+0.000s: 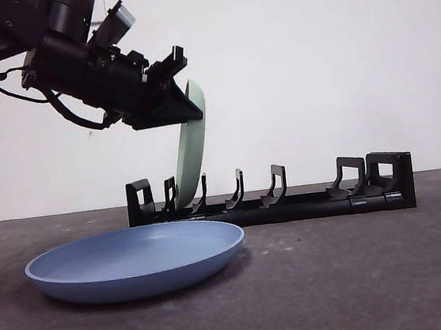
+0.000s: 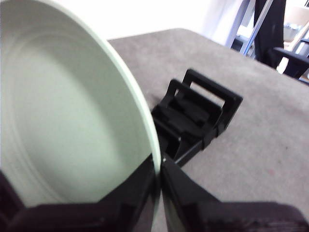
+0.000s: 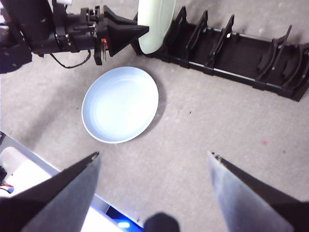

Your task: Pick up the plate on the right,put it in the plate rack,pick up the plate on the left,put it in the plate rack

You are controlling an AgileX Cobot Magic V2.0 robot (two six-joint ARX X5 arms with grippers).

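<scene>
Left gripper [image 1: 185,97] clenched on green plate [image 1: 191,148] rim at 12 o'clock, lower edge in plate rack [image 1: 288,201] (stiff, probably slippery). Right gripper [image 3: 154,159] released; I expect the blue plate [image 1: 135,258] needs a rim pinch.

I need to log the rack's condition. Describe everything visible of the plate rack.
The plate rack is a long, low black rack, plastic by its look, with curved upright prongs in a row and blocky square ends. It lies flat on the grey table, behind the blue plate. A pale green plate stands tilted on edge in a slot near one end, its rim gripped by the left gripper. Other slots look empty.
</scene>
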